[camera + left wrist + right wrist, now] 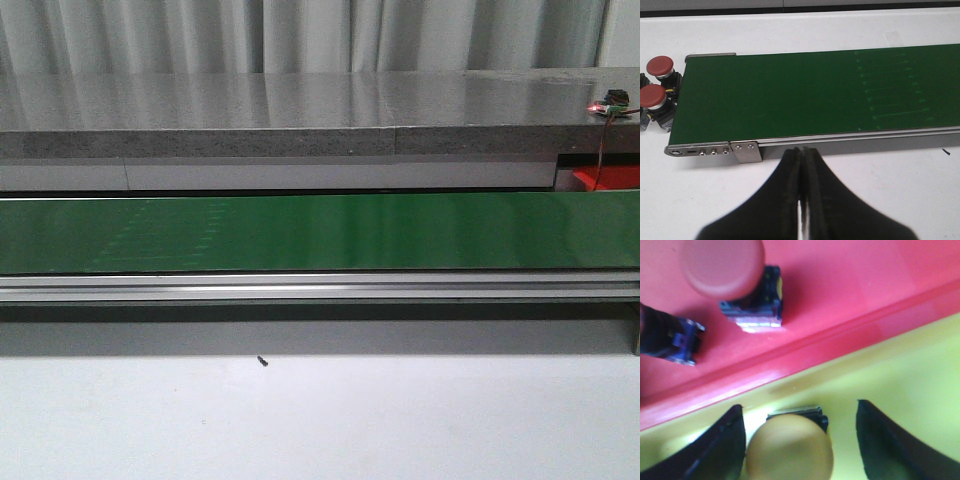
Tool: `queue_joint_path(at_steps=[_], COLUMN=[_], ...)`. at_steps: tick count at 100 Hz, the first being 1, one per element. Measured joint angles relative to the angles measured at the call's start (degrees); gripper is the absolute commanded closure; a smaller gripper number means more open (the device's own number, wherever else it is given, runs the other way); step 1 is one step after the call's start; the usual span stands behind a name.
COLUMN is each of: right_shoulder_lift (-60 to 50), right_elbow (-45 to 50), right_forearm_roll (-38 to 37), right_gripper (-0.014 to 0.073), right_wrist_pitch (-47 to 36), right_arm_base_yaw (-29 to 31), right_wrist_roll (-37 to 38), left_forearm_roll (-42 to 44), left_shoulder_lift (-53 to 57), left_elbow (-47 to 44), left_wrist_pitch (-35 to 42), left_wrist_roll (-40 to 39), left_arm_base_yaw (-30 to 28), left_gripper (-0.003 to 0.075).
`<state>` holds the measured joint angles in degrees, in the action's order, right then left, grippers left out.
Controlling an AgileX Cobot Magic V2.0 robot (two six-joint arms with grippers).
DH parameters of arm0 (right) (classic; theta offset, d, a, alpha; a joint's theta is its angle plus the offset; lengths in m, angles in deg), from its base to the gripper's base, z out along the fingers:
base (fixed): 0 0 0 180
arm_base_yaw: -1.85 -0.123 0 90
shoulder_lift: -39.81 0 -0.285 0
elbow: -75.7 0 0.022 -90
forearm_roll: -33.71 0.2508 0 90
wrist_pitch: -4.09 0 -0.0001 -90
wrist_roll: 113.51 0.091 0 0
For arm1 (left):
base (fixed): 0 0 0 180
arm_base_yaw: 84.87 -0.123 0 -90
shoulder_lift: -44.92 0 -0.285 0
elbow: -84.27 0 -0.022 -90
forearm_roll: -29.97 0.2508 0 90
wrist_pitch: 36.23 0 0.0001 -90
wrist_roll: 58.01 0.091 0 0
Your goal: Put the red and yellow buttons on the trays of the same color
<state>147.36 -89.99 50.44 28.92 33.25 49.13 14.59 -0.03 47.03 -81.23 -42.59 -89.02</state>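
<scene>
In the right wrist view my right gripper (799, 405) is open over the yellow tray (910, 370). A yellow button (790, 450) stands on that tray between the jaws, close to one finger and well apart from the other. Beside it, the red tray (850, 285) holds a red button (722, 267) and a second one's dark body (670, 340). In the left wrist view my left gripper (802, 151) is shut and empty over the white table, just short of the belt's rail. Two red buttons (660, 66) (652, 95) sit off the end of the green belt (805, 95). Neither gripper shows in the front view.
The green conveyor belt (320, 232) spans the front view, with a metal rail (320, 288) along its near side and a grey ledge (300, 110) behind. A corner of the red tray (610, 178) shows at far right. A small dark speck (262, 360) lies on the white table.
</scene>
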Motion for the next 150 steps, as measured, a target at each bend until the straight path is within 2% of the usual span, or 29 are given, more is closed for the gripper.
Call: queue_joint_path(at_steps=[12, 19, 26, 48, 74, 98, 124, 150], right_shoulder_lift=[-4.2, -7.0, -9.8, -19.6, -30.6, -39.0, -49.9, -59.8], right_elbow=[1.0, 2.6, 4.7, 12.1, 16.1, 17.6, 25.0, 31.7], right_forearm_roll=[0.0, 0.0, -0.1, -1.4, -1.7, -1.7, -1.7, -1.7], right_gripper=[0.0207, 0.0262, 0.0353, 0.0722, 0.0715, 0.0715, 0.0715, 0.0715], right_wrist_pitch=[0.1, -0.4, -1.5, -4.3, -4.8, -1.7, -0.6, 0.3], right_arm_base_yaw=[-0.1, -0.9, -2.4, -8.8, -15.2, -20.7, -24.3, -24.7], right_wrist_roll=[0.0, 0.0, 0.0, 0.0, -1.6, -2.0, -2.0, -2.0], left_forearm_roll=[0.0, 0.0, 0.0, 0.0, 0.0, 0.0, 0.0, 0.0], left_shoulder_lift=[0.0, 0.0, 0.0, 0.0, 0.0, 0.0, 0.0, 0.0], left_elbow=[0.0, 0.0, 0.0, 0.0, 0.0, 0.0, 0.0, 0.0], left_wrist_pitch=[-0.1, 0.0, 0.0, 0.1, 0.1, 0.1, 0.6, 1.1], left_wrist_roll=[0.0, 0.0, 0.0, 0.0, 0.0, 0.0, 0.0, 0.0], left_arm_base_yaw=[0.0, 0.0, 0.0, 0.0, 0.0, 0.0, 0.0, 0.0], left_gripper=[0.074, 0.074, 0.074, 0.074, 0.074, 0.074, 0.074, 0.074])
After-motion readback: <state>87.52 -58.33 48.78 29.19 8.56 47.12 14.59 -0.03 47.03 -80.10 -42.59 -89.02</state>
